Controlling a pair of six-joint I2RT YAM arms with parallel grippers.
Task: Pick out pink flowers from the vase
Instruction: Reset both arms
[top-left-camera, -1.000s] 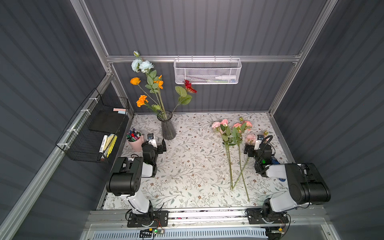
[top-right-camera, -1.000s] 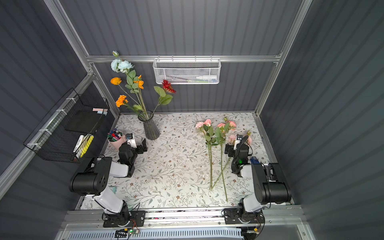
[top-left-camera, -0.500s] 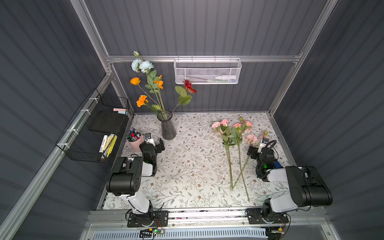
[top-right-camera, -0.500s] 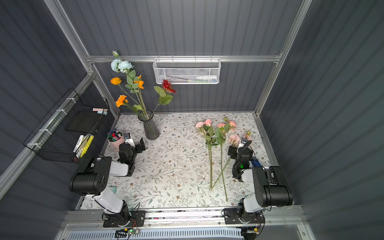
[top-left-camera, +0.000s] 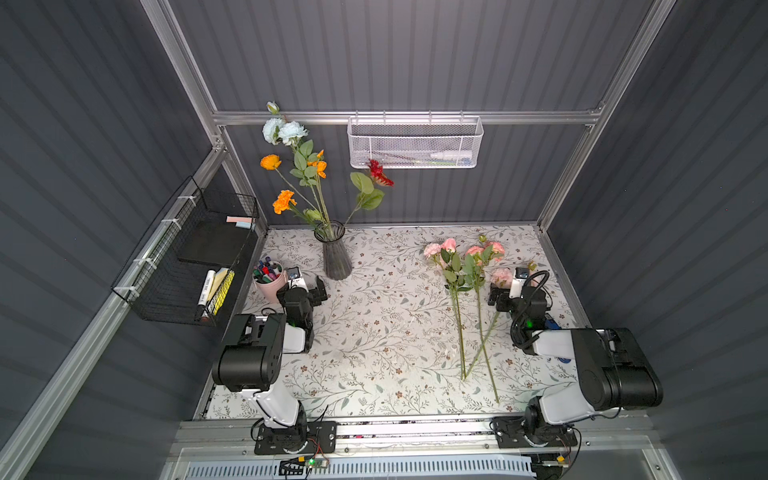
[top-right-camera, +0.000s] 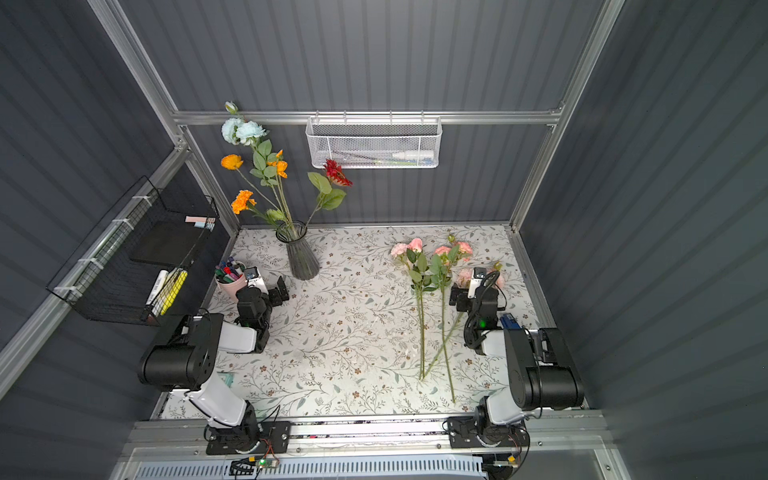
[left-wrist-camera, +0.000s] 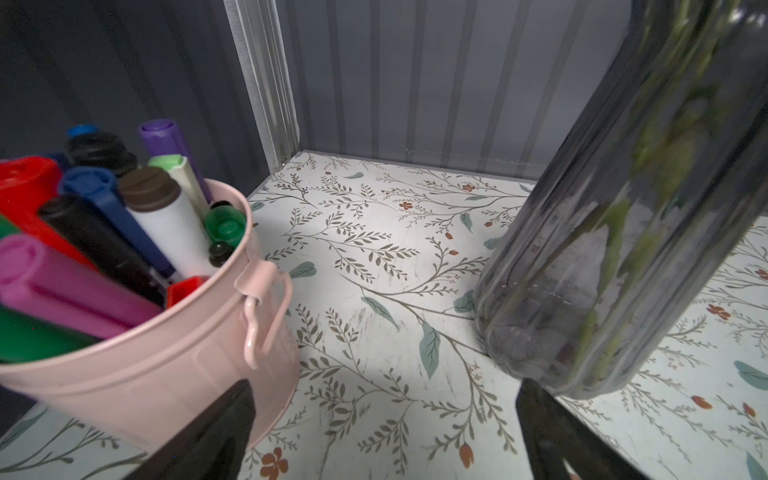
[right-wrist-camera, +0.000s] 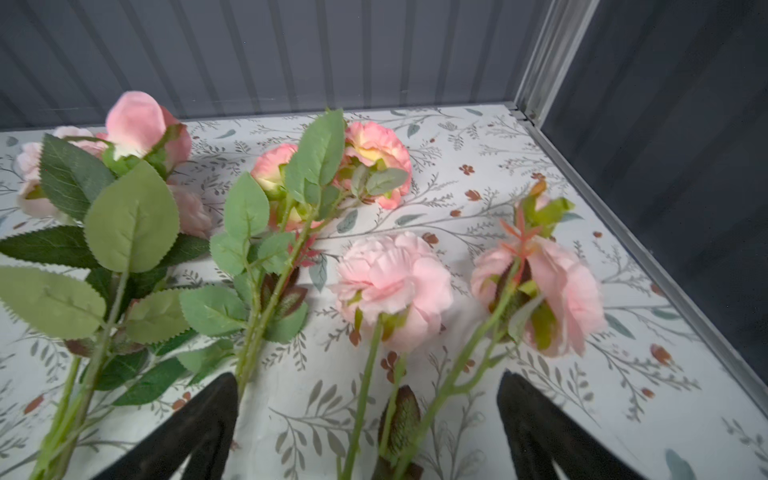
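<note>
The pink flowers (top-left-camera: 461, 270) with ruffled blooms and long thin green stems lie flat on the leaf-patterned bench (top-left-camera: 374, 332), on the right side, well apart from the dark grey ribbed glass vase (top-left-camera: 336, 259). The vase stands at the back left and holds only orange blooms (top-left-camera: 284, 202), pale blue blooms (top-left-camera: 285, 131) and one dark red flower (top-left-camera: 379, 173). No pink shows in it, so the picking looks done.

The right hand (right-wrist-camera: 368, 380) is wide open and holds nothing. In the right wrist view two stems lie between its fingers (right-wrist-camera: 199, 424). The left hand (left-wrist-camera: 386, 386) is open and empty too, between the vase and a pink metal bucket of marker pens (left-wrist-camera: 166, 357).

To finish well, the right hand should lift straight away without closing, so no stem gets dragged. The left hand should move slowly and bump nothing.
</note>
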